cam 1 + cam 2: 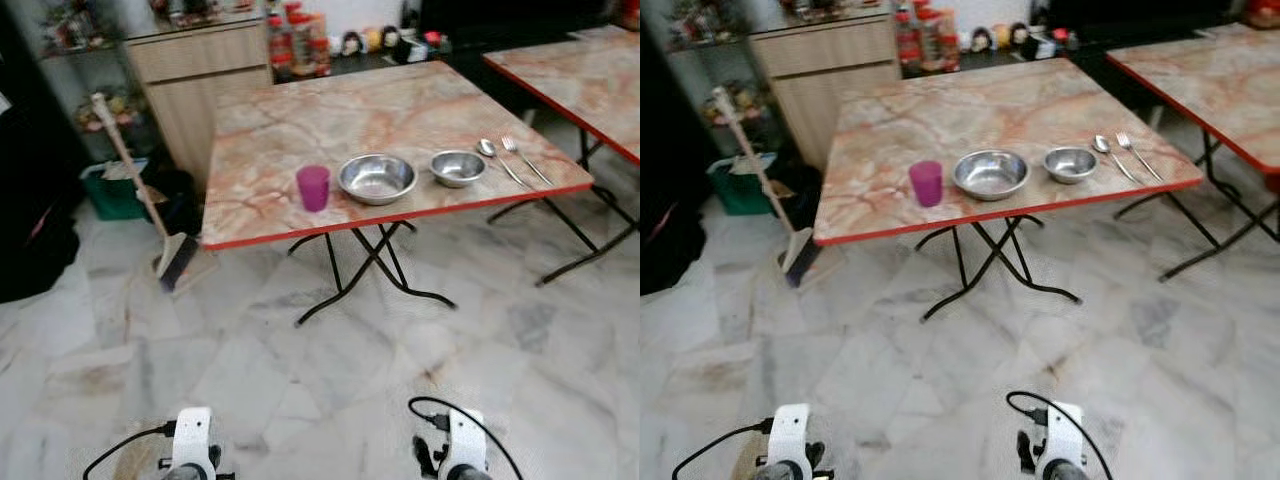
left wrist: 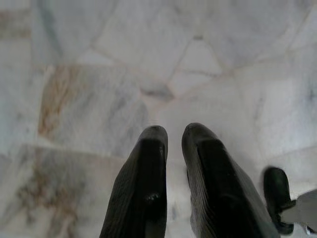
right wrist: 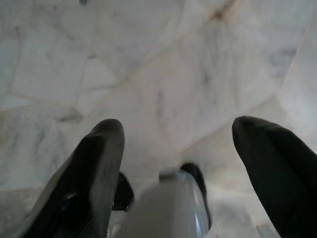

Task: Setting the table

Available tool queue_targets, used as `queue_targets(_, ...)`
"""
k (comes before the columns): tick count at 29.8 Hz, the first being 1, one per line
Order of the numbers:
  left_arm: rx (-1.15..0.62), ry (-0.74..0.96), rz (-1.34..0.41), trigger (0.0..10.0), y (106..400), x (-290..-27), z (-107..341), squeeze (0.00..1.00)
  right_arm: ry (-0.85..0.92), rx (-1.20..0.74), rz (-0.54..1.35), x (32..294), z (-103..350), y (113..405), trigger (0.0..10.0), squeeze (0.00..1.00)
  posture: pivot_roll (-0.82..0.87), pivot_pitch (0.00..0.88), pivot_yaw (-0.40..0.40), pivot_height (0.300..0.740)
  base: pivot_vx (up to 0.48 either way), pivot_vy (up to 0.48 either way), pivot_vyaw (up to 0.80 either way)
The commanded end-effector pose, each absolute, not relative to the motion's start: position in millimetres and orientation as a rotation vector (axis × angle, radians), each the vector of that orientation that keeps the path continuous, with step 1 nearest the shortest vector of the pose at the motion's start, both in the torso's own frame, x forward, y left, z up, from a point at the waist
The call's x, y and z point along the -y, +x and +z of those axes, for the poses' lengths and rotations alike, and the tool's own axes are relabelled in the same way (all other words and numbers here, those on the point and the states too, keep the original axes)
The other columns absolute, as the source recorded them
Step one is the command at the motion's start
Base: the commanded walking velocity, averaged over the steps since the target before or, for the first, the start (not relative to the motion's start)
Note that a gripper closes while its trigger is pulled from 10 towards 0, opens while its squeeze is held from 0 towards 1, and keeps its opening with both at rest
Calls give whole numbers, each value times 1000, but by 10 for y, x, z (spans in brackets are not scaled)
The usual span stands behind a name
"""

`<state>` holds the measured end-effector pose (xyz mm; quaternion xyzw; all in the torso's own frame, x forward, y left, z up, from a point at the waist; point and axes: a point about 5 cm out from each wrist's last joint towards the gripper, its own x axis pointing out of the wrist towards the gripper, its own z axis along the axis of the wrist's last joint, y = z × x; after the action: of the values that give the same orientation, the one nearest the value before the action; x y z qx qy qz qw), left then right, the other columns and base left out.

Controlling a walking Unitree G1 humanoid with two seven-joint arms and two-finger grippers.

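The robot stood back from the bench [image 1: 300, 130], both arms hanging over the marble floor [image 1: 300, 360]. The left claw [image 2: 173, 136] was nearly closed and empty; the right claw [image 3: 176, 139] gaped wide, empty. Along the near red edge, at twelve o'clock, sat a purple cup [image 1: 313, 187], large bowl [image 1: 377, 178], small bowl [image 1: 458, 167], spoon [image 1: 497, 160] and fork [image 1: 525, 158]. The setting looked about laid. Any next move likely called for walking closer; open floor lay ahead, a broom [image 1: 150, 200] at ten o'clock.
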<state>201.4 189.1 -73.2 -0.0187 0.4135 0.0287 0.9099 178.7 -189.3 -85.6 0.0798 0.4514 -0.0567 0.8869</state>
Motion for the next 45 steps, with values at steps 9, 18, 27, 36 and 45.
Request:
queue_targets(9,-851,-41,44,10000,2054,-1824,-721,0,157,-923,-132,1973,-827,1822,10000,0,-195,0,72,740,325,0,0)
queue_targets(18,-857,-55,65,10000,2020,-1811,-741,0,160,-918,-139,1992,-815,1842,10000,0,-192,0,63,740,0,0,0)
queue_targets(27,-855,-37,69,10000,2017,-1842,-738,0,163,-918,-141,1979,-817,1841,10000,0,-199,0,72,740,0,-431,0)
queue_targets(36,-851,-36,65,10000,2024,-1846,-733,0,166,-919,-147,1977,-824,1828,10000,0,-199,0,72,740,0,-436,0)
queue_targets(45,-832,-40,65,10000,2069,-1841,-707,0,163,-918,-144,1978,-822,1832,10000,0,-199,0,74,740,0,-425,0)
